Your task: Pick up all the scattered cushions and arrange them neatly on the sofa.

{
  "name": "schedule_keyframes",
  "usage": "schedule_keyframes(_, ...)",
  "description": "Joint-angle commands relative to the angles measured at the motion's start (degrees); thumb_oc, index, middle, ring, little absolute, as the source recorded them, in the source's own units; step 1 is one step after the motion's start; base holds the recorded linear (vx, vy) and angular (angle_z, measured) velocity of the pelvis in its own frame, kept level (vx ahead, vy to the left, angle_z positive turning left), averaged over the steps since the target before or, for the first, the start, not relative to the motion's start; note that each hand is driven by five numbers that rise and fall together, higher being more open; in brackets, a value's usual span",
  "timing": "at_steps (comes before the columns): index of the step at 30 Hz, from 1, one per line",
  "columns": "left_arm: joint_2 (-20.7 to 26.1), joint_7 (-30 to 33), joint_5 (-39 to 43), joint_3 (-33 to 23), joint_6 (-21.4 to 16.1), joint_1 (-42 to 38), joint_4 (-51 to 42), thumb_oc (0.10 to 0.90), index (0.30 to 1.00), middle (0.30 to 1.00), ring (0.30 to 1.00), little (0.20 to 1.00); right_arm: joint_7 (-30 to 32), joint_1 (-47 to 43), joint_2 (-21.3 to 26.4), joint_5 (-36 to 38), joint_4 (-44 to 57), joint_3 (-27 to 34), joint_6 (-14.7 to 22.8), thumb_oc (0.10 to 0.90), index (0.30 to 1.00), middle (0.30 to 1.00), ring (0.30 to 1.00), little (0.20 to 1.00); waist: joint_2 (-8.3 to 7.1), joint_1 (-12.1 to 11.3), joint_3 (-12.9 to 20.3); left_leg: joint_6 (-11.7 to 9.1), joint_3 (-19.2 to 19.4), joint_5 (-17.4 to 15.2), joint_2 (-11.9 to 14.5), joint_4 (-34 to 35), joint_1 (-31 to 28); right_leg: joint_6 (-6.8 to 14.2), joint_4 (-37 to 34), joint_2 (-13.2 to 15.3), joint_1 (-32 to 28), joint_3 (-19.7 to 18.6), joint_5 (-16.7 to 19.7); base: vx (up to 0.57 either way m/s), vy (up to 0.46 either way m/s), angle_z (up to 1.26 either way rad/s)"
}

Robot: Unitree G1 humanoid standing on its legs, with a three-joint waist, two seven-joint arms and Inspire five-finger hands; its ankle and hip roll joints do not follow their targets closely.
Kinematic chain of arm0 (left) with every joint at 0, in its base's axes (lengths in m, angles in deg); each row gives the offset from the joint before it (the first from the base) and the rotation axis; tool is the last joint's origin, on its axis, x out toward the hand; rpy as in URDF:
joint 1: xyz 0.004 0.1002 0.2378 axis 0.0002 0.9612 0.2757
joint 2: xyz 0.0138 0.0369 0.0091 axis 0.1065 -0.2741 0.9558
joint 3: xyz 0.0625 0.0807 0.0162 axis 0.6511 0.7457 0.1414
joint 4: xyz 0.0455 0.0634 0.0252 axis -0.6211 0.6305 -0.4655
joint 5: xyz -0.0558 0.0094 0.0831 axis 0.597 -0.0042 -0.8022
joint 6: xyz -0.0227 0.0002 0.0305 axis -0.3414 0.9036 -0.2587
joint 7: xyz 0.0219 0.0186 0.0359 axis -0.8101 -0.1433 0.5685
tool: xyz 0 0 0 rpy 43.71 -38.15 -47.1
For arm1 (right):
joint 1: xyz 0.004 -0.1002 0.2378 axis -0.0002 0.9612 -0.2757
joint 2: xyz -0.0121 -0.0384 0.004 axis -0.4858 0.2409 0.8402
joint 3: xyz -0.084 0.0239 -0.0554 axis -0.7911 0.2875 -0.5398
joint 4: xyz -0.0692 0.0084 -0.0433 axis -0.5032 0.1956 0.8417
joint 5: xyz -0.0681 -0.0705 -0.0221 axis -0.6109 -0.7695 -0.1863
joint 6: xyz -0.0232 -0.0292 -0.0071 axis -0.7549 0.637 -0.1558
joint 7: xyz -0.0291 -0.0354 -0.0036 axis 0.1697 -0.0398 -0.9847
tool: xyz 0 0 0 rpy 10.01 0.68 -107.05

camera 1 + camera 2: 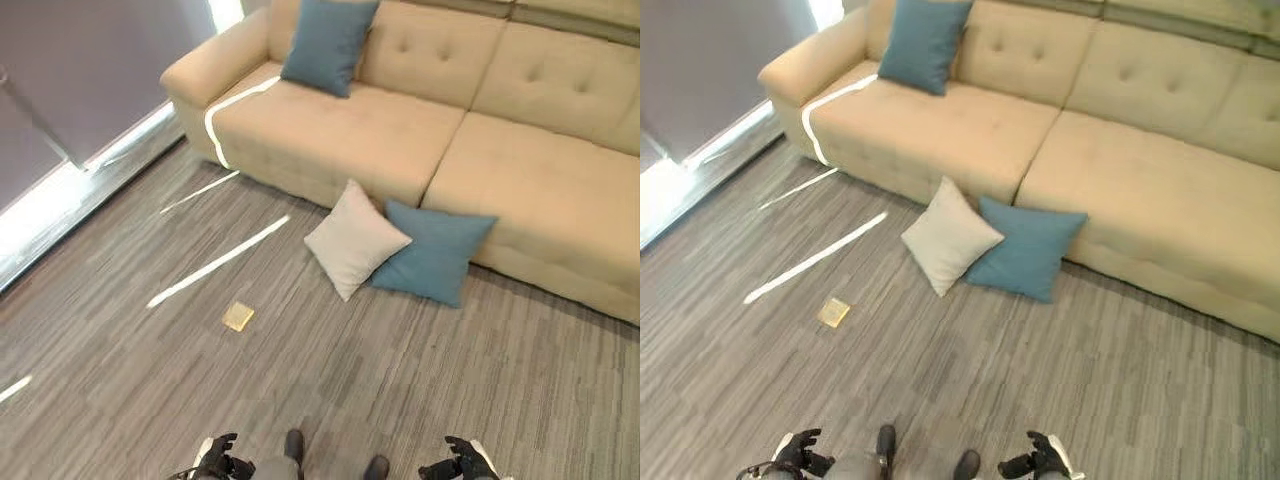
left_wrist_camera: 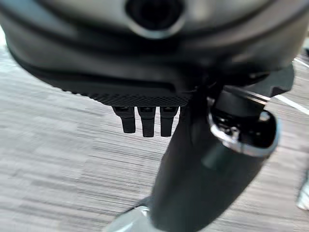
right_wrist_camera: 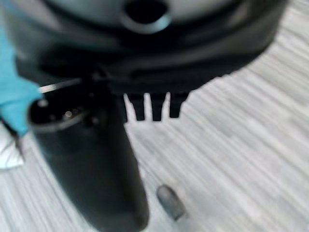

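Note:
Two cushions lie on the grey floor against the front of the beige sofa (image 1: pixel 400 135): a cream cushion (image 1: pixel 355 238) and, touching it on the right, a blue cushion (image 1: pixel 435 252). Another blue cushion (image 1: pixel 328 42) stands upright against the sofa's backrest near its left armrest. My left hand (image 1: pixel 222 455) and right hand (image 1: pixel 462 462) hang low at the view's bottom edge, far from the cushions. In the wrist views the left hand's fingers (image 2: pixel 147 121) and the right hand's fingers (image 3: pixel 157 108) are relaxed over bare floor and hold nothing.
A small flat yellow square (image 1: pixel 238 316) lies on the floor left of the cushions. Bright strips of light (image 1: pixel 215 262) cross the floor. A glass wall with a metal rail (image 1: pixel 60 150) runs along the left side.

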State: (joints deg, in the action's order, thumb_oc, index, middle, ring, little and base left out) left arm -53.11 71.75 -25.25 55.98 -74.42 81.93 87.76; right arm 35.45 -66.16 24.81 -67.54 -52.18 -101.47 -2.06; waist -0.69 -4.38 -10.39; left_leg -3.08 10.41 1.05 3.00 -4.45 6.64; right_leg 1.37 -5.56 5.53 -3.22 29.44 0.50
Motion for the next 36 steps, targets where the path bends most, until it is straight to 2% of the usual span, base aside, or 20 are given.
schedule_keyframes(1, -0.39, 0.47, 1.23, 0.43, -0.65, -1.79, 2.78, 0.8, 0.9, 0.9, 0.9, 0.9, 1.32, -0.51, 0.16, -0.2, -0.15, -0.26, 0.17, 0.8, 0.9, 0.9, 0.9, 0.9, -2.88, -0.77, 1.59, 1.38, -1.6, -4.65, -2.1, -2.01, -0.87, 4.82, 0.56, 1.72, -2.53, -5.14, -1.63, 0.12, 0.076, -0.01)
schedule_keyframes(5, 0.67, -0.2, 1.0, -0.14, -0.53, -1.88, 2.58, 0.8, 0.9, 0.9, 0.9, 0.9, 0.76, 0.11, -0.73, -0.65, 0.3, -0.36, -0.07, 0.8, 0.9, 0.9, 0.9, 0.9, -3.53, -1.21, 1.61, 3.5, -2.52, -5.81, -3.71, -0.78, -2.29, 5.37, 8.75, 4.55, -0.92, -5.03, -2.56, 0.13, 0.207, 0.11)
schedule_keyframes(7, 1.72, 0.05, 0.74, -0.22, -0.41, -2.49, 2.22, 0.8, 0.9, 0.9, 0.9, 0.9, 0.33, -0.68, -1.05, -1.38, 1.09, -1.19, -0.55, 0.8, 0.9, 0.9, 0.9, 0.9, -3.32, -0.66, 0.01, 5.25, -3.18, -6.29, -4.78, 0.45, -3.78, 7.18, 20.65, 8.53, 4.78, -7.29, 2.27, 0.09, 0.269, 0.14)
schedule_keyframes(9, 2.06, 0.24, 0.85, 0.01, -0.43, -2.83, 1.94, 0.8, 0.9, 0.9, 0.9, 0.9, 0.39, -1.03, -1.13, -1.67, 1.36, -1.79, -0.68, 0.8, 0.9, 0.9, 0.9, 0.9, -3.04, -0.32, -0.77, 5.76, -3.7, -6.27, -4.91, 0.63, -4.14, 7.59, 24.18, 8.96, 6.92, -8.66, 3.88, 0.05, 0.155, 0.08)
schedule_keyframes(10, 2.48, 0.42, 1.08, 0.11, -0.68, -3.53, 1.44, 0.8, 0.9, 0.9, 0.9, 0.9, 0.41, -1.4, -1.12, -1.69, 2.14, -2.08, -0.37, 0.8, 0.9, 0.9, 0.9, 0.9, -2.02, 0.16, -1.33, 6.24, -4.83, -6.39, -4.68, 1.48, -5.24, 7.33, 28.91, 7.89, 10.5, -11.65, 3.17, 0.07, 0.17, 0.17)
schedule_keyframes(11, 2.48, 0.42, 1.08, 0.11, -0.68, -3.55, 1.44, 0.8, 0.9, 0.9, 0.9, 0.9, 0.41, -1.42, -1.11, -1.69, 2.14, -2.07, -0.37, 0.8, 0.9, 0.9, 0.9, 0.9, -1.99, 0.18, -1.17, 6.22, -4.85, -6.28, -4.63, 1.51, -5.03, 7.28, 28.75, 7.82, 10.63, -11.6, 3.32, 0.13, 0.143, 0.17)
schedule_keyframes(13, 2.54, 0.66, 1.11, 0.57, -0.86, -4.12, 0.96, 0.8, 0.9, 0.9, 0.9, 0.9, 0.45, -1.83, -1.15, -1.31, 2.49, -2.49, -0.09, 0.8, 0.9, 0.9, 0.9, 0.9, -1.52, 1.53, -1.09, 6.18, -7.44, -6.05, -5.11, 3.7, -7.66, 5.56, 27.6, 2.51, 13.13, -16.07, 0.15, 0.17, 0.052, 0.12)
schedule_keyframes(14, 2.38, 0.58, 1.13, 0.68, -0.93, -4.32, 0.57, 0.8, 0.9, 0.9, 0.9, 0.9, 0.49, -1.8, -1.16, -1.34, 2.62, -2.74, -0.09, 0.8, 0.9, 0.9, 0.9, 0.9, -1.64, 1.85, -1.21, 6.07, -8.49, -6.1, -5.62, 4.17, -8.49, 5.79, 25.61, 1.0, 13.03, -17.33, -0.85, 0.19, 0.011, 0.26)
schedule_keyframes(17, 1.89, 0.51, 1.38, 1.13, -1.07, -5.06, 0.77, 0.8, 0.9, 0.9, 0.9, 0.9, 0.27, -2.03, -0.88, -1.44, 2.42, -3.3, -0.37, 0.8, 0.9, 0.9, 0.9, 0.9, -2.0, 3.13, -0.97, 5.98, -12.18, -6.75, -7.24, 5.89, -10.79, 5.14, 19.13, -2.85, 15.62, -19.61, -0.34, 0.21, -0.018, 0.54)
schedule_keyframes(22, 1.16, -0.12, 1.06, 0.97, -0.88, -5.01, 1.73, 0.8, 0.9, 0.9, 0.9, 0.9, -0.66, -0.63, -0.66, -0.49, 1.84, -2.6, -1.1, 0.8, 0.9, 0.9, 0.9, 0.9, -2.65, 4.64, 0.29, 5.06, -14.86, -9.99, -8.65, 4.41, -13.61, 4.29, 12.73, -4.32, 13.54, -21.34, 0.64, 0.25, -0.066, 0.66)
schedule_keyframes(23, 1.2, -0.27, 0.61, 0.91, -1.09, -4.48, 1.91, 0.8, 0.9, 0.9, 0.9, 0.9, -0.53, 0.12, -0.32, 0.03, 1.96, -2.27, 0.65, 0.8, 0.9, 0.9, 0.9, 0.9, -2.5, 4.66, 0.96, 4.08, -14.88, -10.23, -8.22, 2.96, -13.68, 3.84, 11.64, -4.89, 12.19, -21.76, 0.24, 0.29, -0.126, 0.52)
schedule_keyframes(25, 0.75, -0.59, 0.92, 0.61, -1.24, -3.89, 2.11, 0.8, 0.9, 0.9, 0.9, 0.9, -0.62, 1.0, -0.14, 0.08, 2.1, -1.95, 0.33, 0.8, 0.9, 0.9, 0.9, 0.9, -2.77, 5.29, 1.21, 1.57, -13.0, -9.16, -7.46, -2.75, -12.26, 3.47, 9.59, -5.03, 9.47, -21.78, 0.34, 0.22, -0.131, 0.46)
schedule_keyframes(27, 0.75, -0.65, 1.05, 1.42, -1.16, -4.83, 1.26, 0.8, 0.9, 0.9, 0.9, 0.9, -0.85, 0.22, 0.39, 0.4, 2.33, -2.46, 0.22, 0.8, 0.9, 0.9, 0.9, 0.9, -3.66, 4.77, -0.25, -0.72, -10.52, -5.92, -6.43, -15.7, -5.04, 2.53, 7.97, -4.15, 7.22, -21.73, 0.62, 0.07, -0.139, 0.5)
schedule_keyframes(28, 0.91, -0.3, 1.07, 1.98, -0.76, -6.06, 0.56, 0.8, 0.9, 0.9, 0.9, 0.9, -0.83, -0.71, 0.8, 1.49, 1.5, -1.98, -0.23, 0.8, 0.9, 0.9, 0.9, 0.9, -4.42, 4.1, -1.42, -0.5, -8.16, -4.68, -5.06, -22.79, -0.23, 1.62, 6.69, -3.58, 5.37, -21.4, 0.11, 0.06, -0.142, 0.21)
schedule_keyframes(30, 1.03, -0.51, 1.41, 2.1, -0.89, -5.93, 0.71, 0.8, 0.9, 0.9, 0.9, 0.9, -1.0, -0.47, 1.03, 2.15, 1.07, -1.74, -0.19, 0.8, 0.9, 0.9, 0.9, 0.9, -4.5, 3.8, -1.33, 0.12, -6.99, -5.44, -4.11, -23.07, 1.16, 1.42, 6.08, -3.59, 4.6, -21.18, -0.32, 0.13, -0.064, -0.08)
schedule_keyframes(31, 1.18, -0.56, 1.83, 1.96, -0.76, -5.65, 0.9, 0.8, 0.9, 0.9, 0.9, 0.9, -1.09, -0.09, 1.12, 2.72, 0.99, -1.7, -0.13, 0.8, 0.9, 0.9, 0.9, 0.9, -4.9, 3.32, -0.82, 1.25, -6.25, -7.21, -3.45, -18.27, 2.72, 1.73, 5.19, -3.43, 3.17, -21.14, -1.15, 0.16, -0.009, -0.09)
schedule_keyframes(33, 1.24, -0.52, 1.79, 1.91, -0.65, -5.31, 1.06, 0.8, 0.9, 0.9, 0.9, 0.9, -0.92, 0.32, 1.05, 2.6, 0.91, -1.62, -0.07, 0.8, 0.9, 0.9, 0.9, 0.9, -5.12, 3.07, -0.61, 1.6, -6.49, -7.75, -3.63, -14.59, 2.62, 2.05, 4.78, -3.35, 2.44, -21.15, -1.56, 0.26, 0.022, 0.04)
schedule_keyframes(34, 1.37, -0.58, 1.8, 1.74, -0.74, -5.05, 1.1, 0.8, 0.9, 0.9, 0.9, 0.9, -0.83, 0.52, 0.91, 2.48, 0.58, -1.59, -0.08, 0.8, 0.9, 0.9, 0.9, 0.9, -4.66, 2.56, -0.29, 1.23, -7.37, -4.56, -3.55, -7.86, 3.98, 2.15, 4.36, -4.14, 1.39, -21.46, -2.39, 0.26, 0.045, -0.08)
schedule_keyframes(35, 1.37, -0.58, 1.8, 1.75, -0.75, -5.03, 1.1, 0.8, 0.9, 0.9, 0.9, 0.9, -0.83, 0.54, 0.91, 2.48, 0.58, -1.6, -0.08, 0.8, 0.9, 0.9, 0.9, 0.9, -4.73, 2.58, -0.37, 1.22, -7.38, -4.42, -3.64, -7.53, 3.69, 2.17, 4.33, -4.06, 1.23, -21.44, -2.45, 0.31, 0.092, -0.11)
schedule_keyframes(36, 1.44, -0.66, 1.69, 1.79, -0.72, -4.93, 1.23, 0.8, 0.9, 0.9, 0.9, 0.9, -0.66, 0.58, 0.78, 2.32, 0.1, -1.59, -0.28, 0.8, 0.9, 0.9, 0.9, 0.9, -3.98, 1.74, -0.24, 0.56, -8.55, 0.12, -3.15, -2.13, 5.52, 1.98, 3.87, -5.28, -0.37, -22.2, -3.72, 0.24, 0.079, -0.09)
